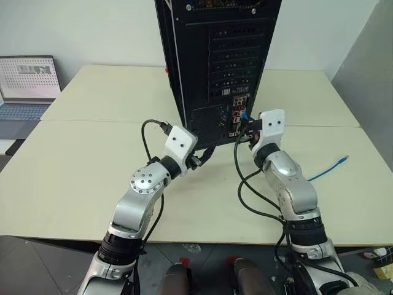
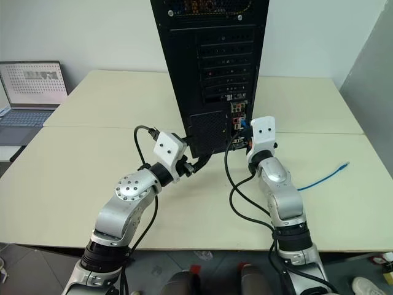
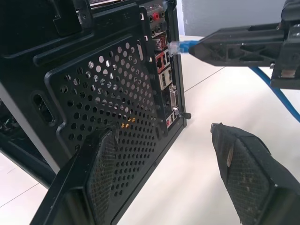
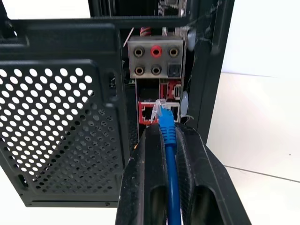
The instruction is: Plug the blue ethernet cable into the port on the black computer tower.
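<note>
My right claw (image 4: 169, 140) is clamped on the blue ethernet cable (image 4: 168, 129); I should square its plug to the port (image 4: 149, 112), then push straight.

Blue ethernet cable (image 4: 168, 126) with its clear plug just at the port (image 4: 149, 111) on the black computer tower (image 1: 215, 55)

Open laptop (image 1: 27, 86) (far table (image 1: 92, 160) corner)
</note>
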Controlling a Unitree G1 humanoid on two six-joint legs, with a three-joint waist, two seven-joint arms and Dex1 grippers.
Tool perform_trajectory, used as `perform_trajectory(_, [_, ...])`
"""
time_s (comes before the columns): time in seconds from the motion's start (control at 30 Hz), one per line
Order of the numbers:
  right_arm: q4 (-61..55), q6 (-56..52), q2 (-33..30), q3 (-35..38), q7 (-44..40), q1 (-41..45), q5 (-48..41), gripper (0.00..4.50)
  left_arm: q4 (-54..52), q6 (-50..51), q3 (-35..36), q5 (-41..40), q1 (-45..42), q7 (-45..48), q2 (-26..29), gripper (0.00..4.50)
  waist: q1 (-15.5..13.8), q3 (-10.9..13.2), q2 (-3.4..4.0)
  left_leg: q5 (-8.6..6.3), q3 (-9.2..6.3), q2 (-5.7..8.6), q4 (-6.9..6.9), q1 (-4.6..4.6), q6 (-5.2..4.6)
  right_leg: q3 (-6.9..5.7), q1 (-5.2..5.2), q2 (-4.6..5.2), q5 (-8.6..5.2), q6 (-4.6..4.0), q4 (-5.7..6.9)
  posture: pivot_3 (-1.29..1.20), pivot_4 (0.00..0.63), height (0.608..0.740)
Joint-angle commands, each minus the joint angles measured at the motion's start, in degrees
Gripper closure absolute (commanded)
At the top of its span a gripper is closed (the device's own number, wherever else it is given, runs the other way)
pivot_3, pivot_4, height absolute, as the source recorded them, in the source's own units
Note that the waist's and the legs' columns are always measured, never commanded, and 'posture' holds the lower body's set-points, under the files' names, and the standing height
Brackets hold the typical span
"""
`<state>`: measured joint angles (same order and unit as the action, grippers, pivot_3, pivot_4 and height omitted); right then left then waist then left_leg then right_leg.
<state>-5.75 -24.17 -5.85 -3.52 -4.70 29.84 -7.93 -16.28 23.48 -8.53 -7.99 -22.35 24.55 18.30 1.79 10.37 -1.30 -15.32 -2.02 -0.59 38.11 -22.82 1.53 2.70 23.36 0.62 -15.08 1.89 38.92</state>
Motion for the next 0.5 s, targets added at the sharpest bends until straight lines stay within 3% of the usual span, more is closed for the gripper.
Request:
perform_trajectory(0.03, [-0.4,1.5,0.9,-0.2,-0.7,1.7,0.4,4.50,-2.9,-0.6,0.8,-0.5,-0.5,0.5,0.0,1.18,0.0,0.0,0.00,0.00,0.00,0.00,0.00,0.00,0.00,0.00,0.00,0.00,0.00,0.00,0.00,0.00,0.150,0.740])
perform_trajectory(0.5, [4.3,3.6,2.2,1.3,-0.1,4.0,1.8,4.50,-2.9,-0.9,1.4,-0.2,0.2,1.1,0.6,1.18,0.0,0.0,0.00,0.00,0.00,0.00,0.00,0.00,0.00,0.00,0.00,0.00,0.00,0.00,0.00,0.00,0.150,0.740])
